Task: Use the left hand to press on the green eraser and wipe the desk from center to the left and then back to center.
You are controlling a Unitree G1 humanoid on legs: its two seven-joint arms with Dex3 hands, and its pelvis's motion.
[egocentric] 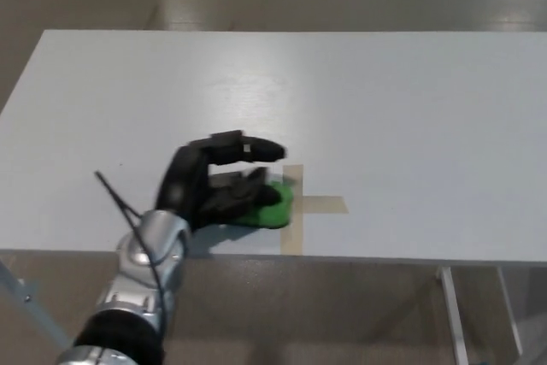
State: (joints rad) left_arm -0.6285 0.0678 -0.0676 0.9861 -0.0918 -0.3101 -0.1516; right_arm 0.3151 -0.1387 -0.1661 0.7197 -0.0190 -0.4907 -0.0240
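Green eraser (267, 208) lies pinned flat beneath the left hand (218, 187), fingers pressing down so it rubs the tabletop (410, 108) beside the tape cross (314, 205).

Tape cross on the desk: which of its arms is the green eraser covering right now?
The left arm of the tape cross. The green eraser, under the left hand, hides it; the right arm shows fully.

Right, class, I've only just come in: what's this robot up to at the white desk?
The robot's left hand is pressed down on a green eraser, wiping the white desk. At this moment the eraser sits at the tape cross near the desk's front edge, covering the cross's left part. Only part of the eraser shows beneath the hand. The right hand is not in view.
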